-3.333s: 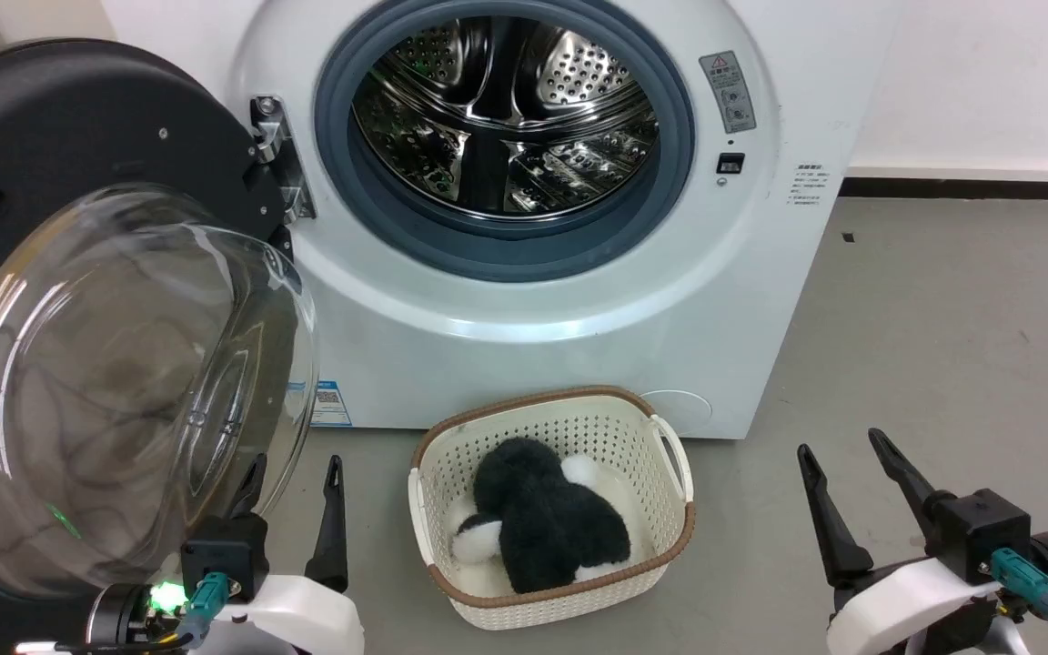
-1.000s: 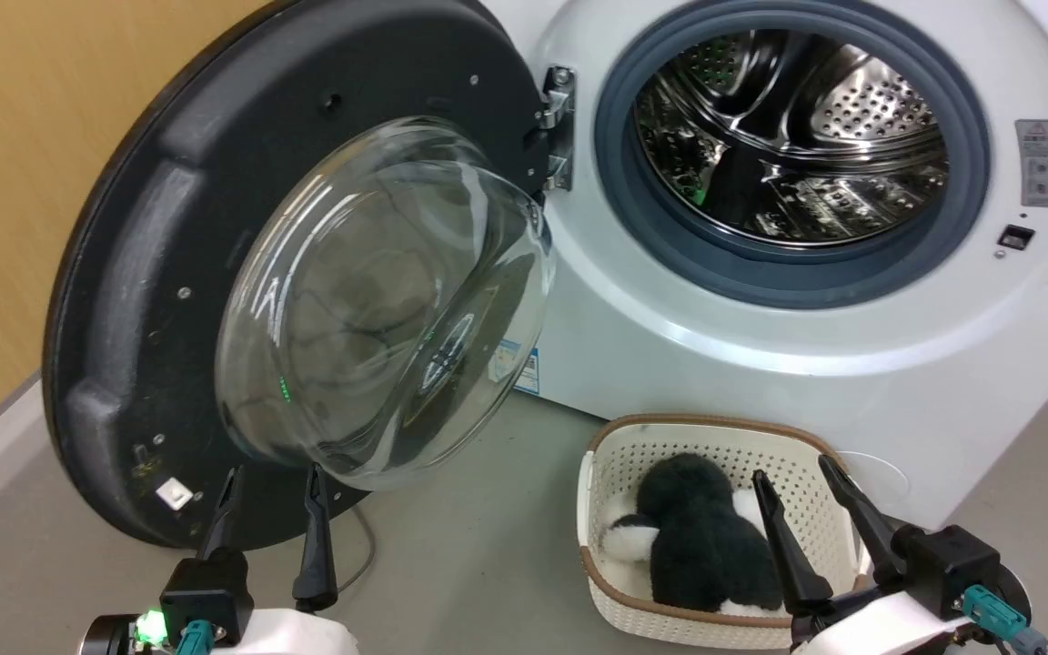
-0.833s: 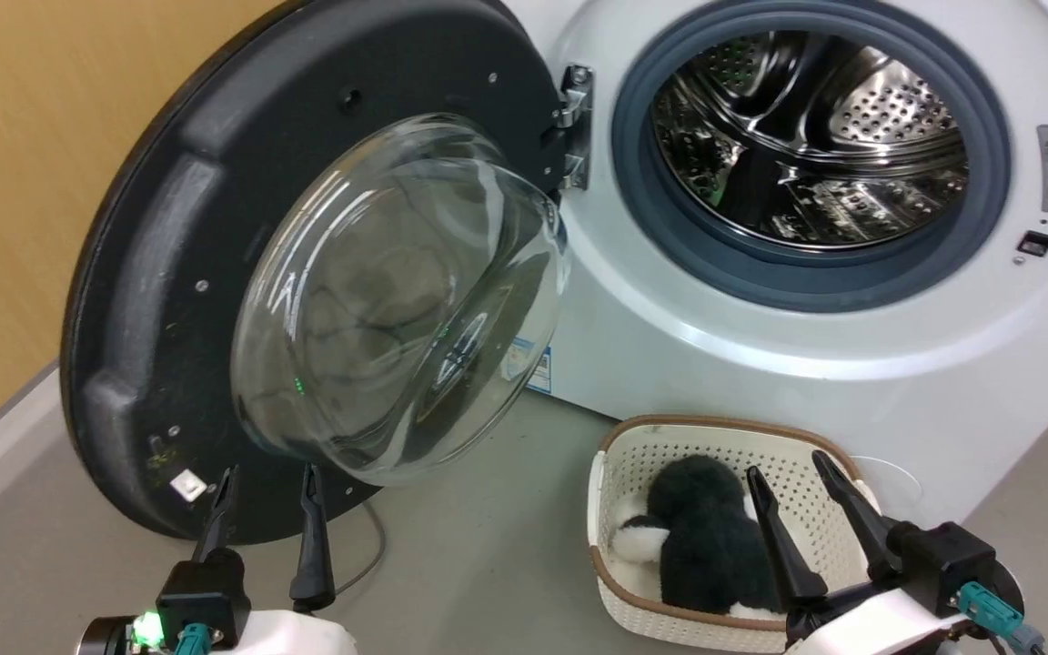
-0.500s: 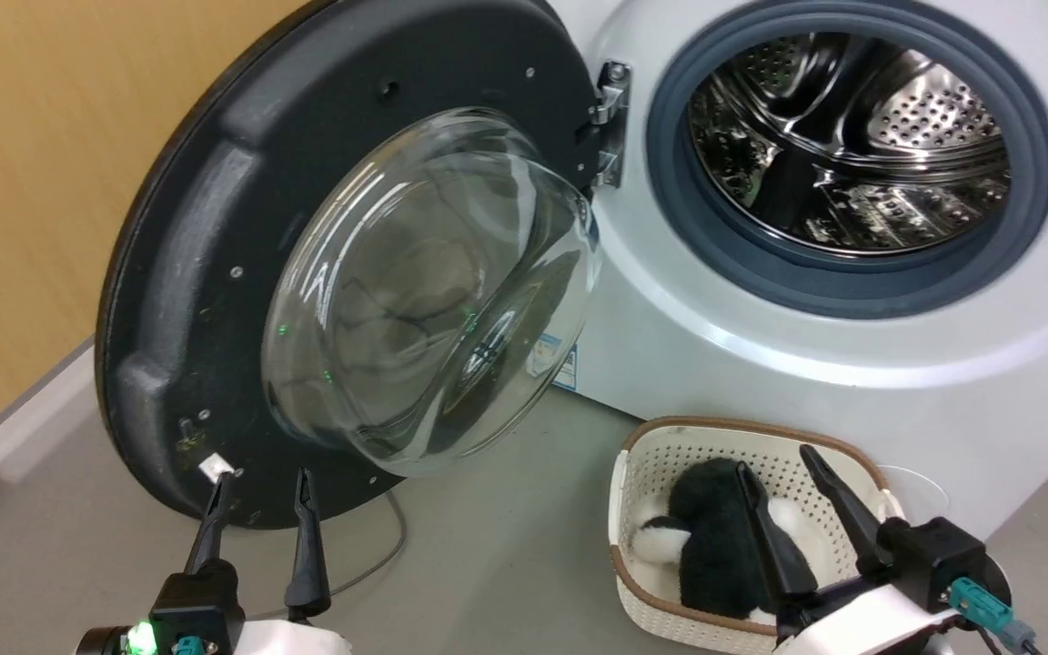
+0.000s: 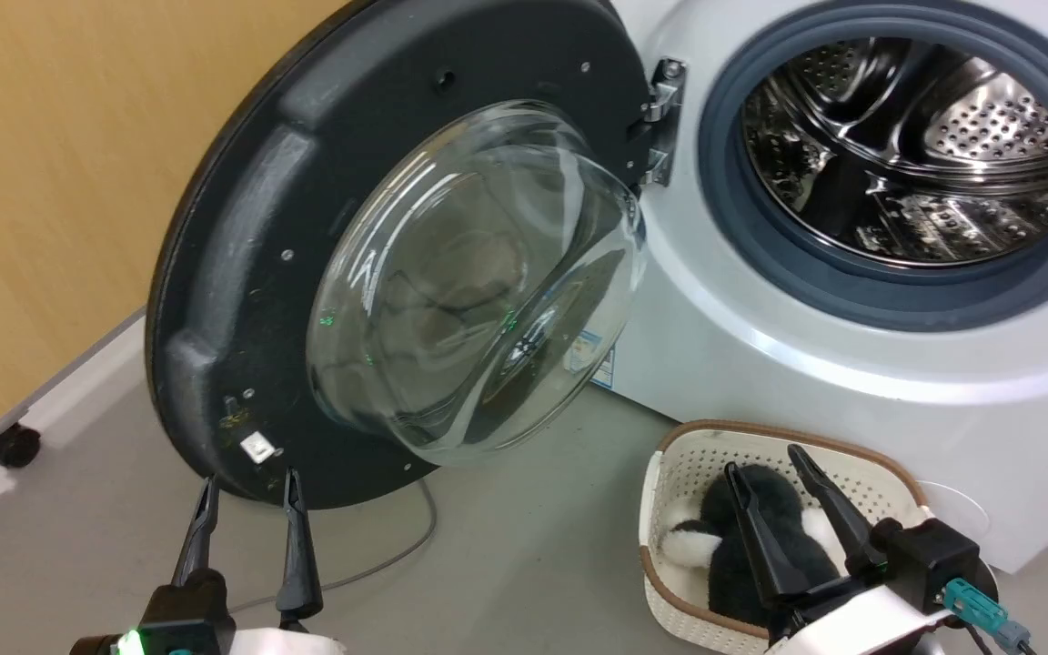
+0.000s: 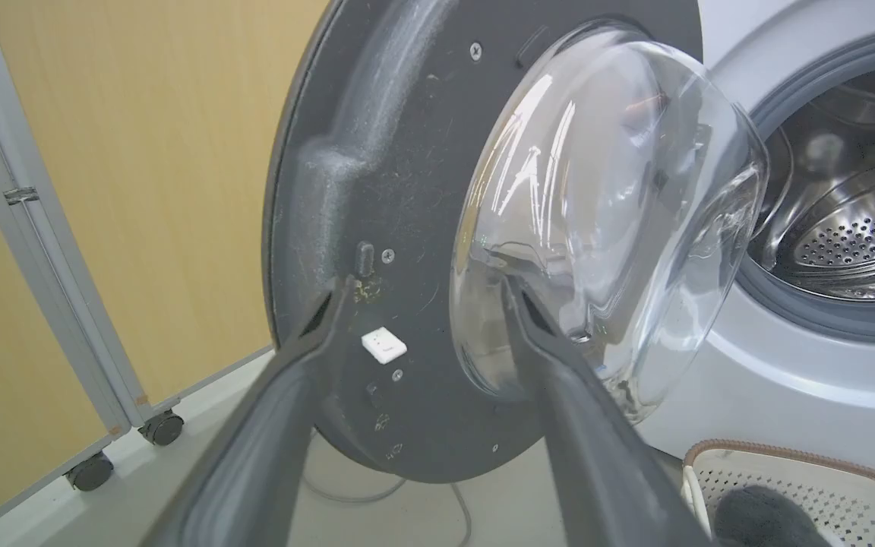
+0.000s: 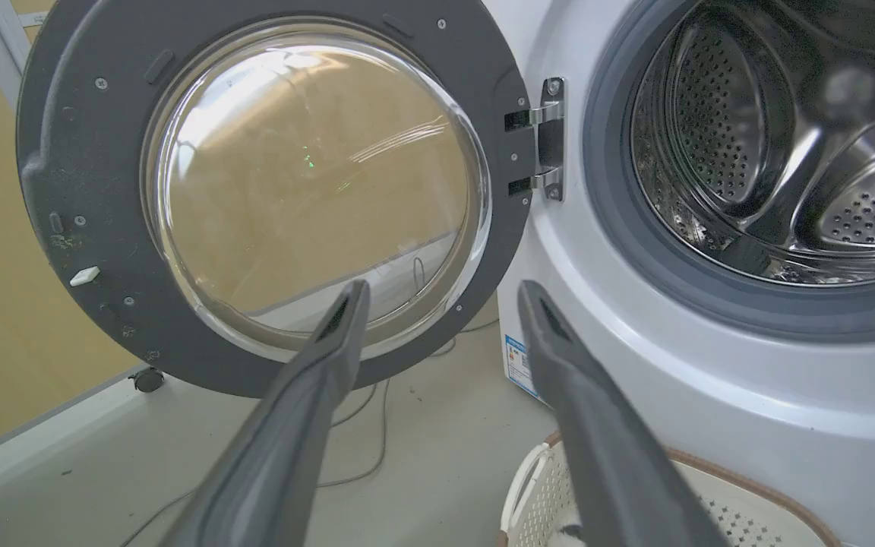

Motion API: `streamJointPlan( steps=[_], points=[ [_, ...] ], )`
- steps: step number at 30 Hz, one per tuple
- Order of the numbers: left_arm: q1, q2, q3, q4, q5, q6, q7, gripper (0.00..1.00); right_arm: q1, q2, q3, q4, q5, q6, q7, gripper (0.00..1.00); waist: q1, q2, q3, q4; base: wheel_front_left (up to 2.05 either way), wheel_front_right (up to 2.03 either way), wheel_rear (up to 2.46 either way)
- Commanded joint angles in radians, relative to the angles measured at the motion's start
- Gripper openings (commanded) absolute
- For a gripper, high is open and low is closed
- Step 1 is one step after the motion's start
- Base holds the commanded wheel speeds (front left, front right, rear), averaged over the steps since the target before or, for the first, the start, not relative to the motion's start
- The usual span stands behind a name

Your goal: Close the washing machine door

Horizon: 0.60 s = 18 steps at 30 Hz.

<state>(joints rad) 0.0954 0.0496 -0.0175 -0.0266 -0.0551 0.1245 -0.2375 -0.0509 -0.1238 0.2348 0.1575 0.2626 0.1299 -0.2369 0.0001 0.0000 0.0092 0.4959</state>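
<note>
The washing machine door [image 5: 242, 236] stands wide open, a black disc with a bulging clear glass bowl [image 5: 478, 282], hinged at the left of the white washing machine [image 5: 760, 364]. The steel drum [image 5: 915, 146] lies open to view inside its grey gasket. My left gripper [image 5: 248, 479] is open, above the floor just in front of the door's bottom edge. In the left wrist view the door [image 6: 399, 152] fills the space beyond the left gripper [image 6: 426, 285]. My right gripper [image 5: 765, 459] is open over the basket. The right wrist view shows the door [image 7: 103, 152] and drum [image 7: 772, 137] past the right gripper [image 7: 441, 287].
A cream perforated basket [image 5: 697, 464] holding a black and white plush toy [image 5: 751, 518] sits on the grey floor before the washer. A grey cable [image 5: 397, 555] trails under the door. A yellow wall panel [image 5: 42, 182] with a castor [image 5: 10, 446] stands at left.
The whole head view has shifted right, so the camera has turned left. Both grippers stay open and low in the view; the door stays wide open.
</note>
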Motion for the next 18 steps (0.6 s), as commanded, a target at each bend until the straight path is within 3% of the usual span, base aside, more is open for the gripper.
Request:
streamJointPlan(
  steps=[1,14,15,16,18],
  points=[
    [0.015,0.002,0.002,-0.005,-0.001,0.008,-0.012,1.00,-0.018,-0.007,0.008,0.007,0.011,0.001,-0.012,1.00,-0.0001,0.0000,0.001,0.010,0.00,0.00,0.00],
    [0.017,0.002,0.010,-0.006,-0.002,0.001,-0.024,0.98,-0.011,-0.010,0.015,0.010,0.021,0.001,-0.025,1.00,-0.0001,0.0000,0.000,0.035,0.00,0.00,0.00],
    [0.016,0.002,0.008,-0.007,-0.003,-0.002,-0.024,0.20,-0.011,-0.009,0.014,0.009,0.020,0.001,-0.025,1.00,-0.0001,0.0000,0.000,0.035,0.00,0.00,0.00],
    [0.015,0.002,0.007,-0.011,-0.006,-0.005,-0.024,0.00,-0.010,-0.009,0.012,0.008,0.020,0.001,-0.025,1.00,-0.0001,0.0000,0.001,0.035,0.00,0.00,0.00],
    [0.007,0.003,0.015,-0.022,-0.011,-0.009,-0.024,0.00,-0.008,-0.008,0.009,0.006,0.018,0.001,-0.025,1.00,-0.0001,0.0000,0.004,0.035,0.00,0.00,0.00]
  ],
)
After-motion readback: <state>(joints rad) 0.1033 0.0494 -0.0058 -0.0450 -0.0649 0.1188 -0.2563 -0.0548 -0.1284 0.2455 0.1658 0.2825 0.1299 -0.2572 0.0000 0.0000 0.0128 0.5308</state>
